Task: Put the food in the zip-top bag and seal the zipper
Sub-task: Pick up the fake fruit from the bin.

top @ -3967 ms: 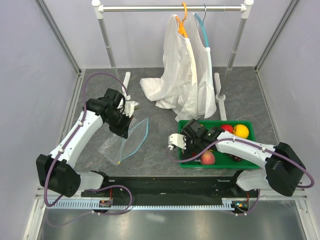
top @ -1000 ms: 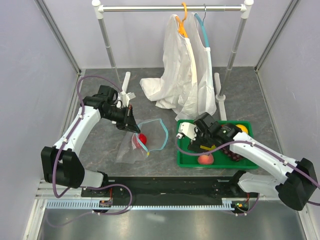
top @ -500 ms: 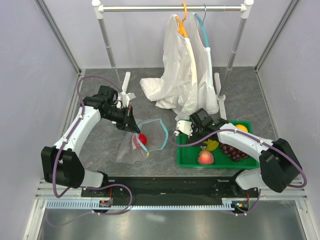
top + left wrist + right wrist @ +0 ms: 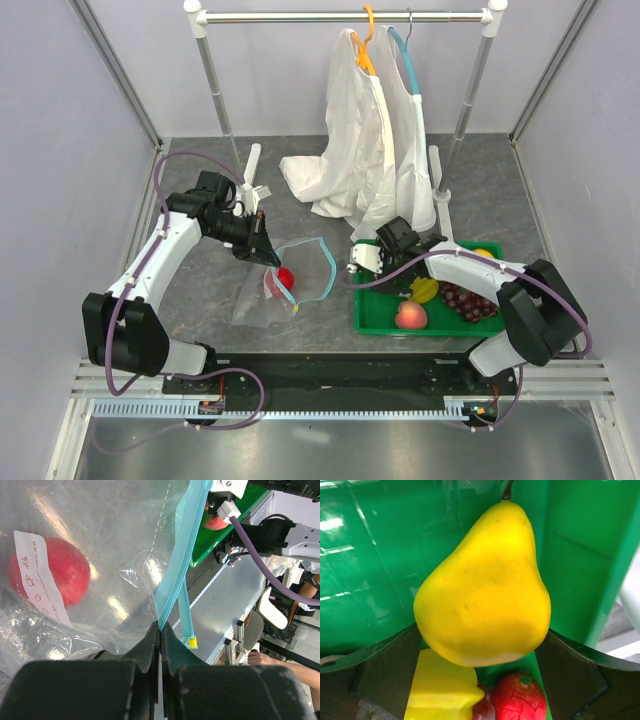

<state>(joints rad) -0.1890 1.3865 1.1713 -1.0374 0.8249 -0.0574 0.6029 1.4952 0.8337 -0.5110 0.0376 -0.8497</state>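
A clear zip-top bag (image 4: 252,300) lies just left of a green tray (image 4: 370,325), with a red round fruit (image 4: 55,570) already inside it. On the bag's side away from the tray, the left gripper (image 4: 160,630) is pressed together on the teal zipper (image 4: 182,555), holding the mouth open toward the tray. Inside the tray, the right gripper (image 4: 480,650) stands spread wide astride a yellow pear (image 4: 485,580); we cannot tell whether it grips the fruit yet. A peach (image 4: 411,316) and purple grapes (image 4: 468,300) wait in the tray too. We judge the pear pickup is the step in hand: close on its broad belly, lift clear of the tray wall, then release deep past the zipper.
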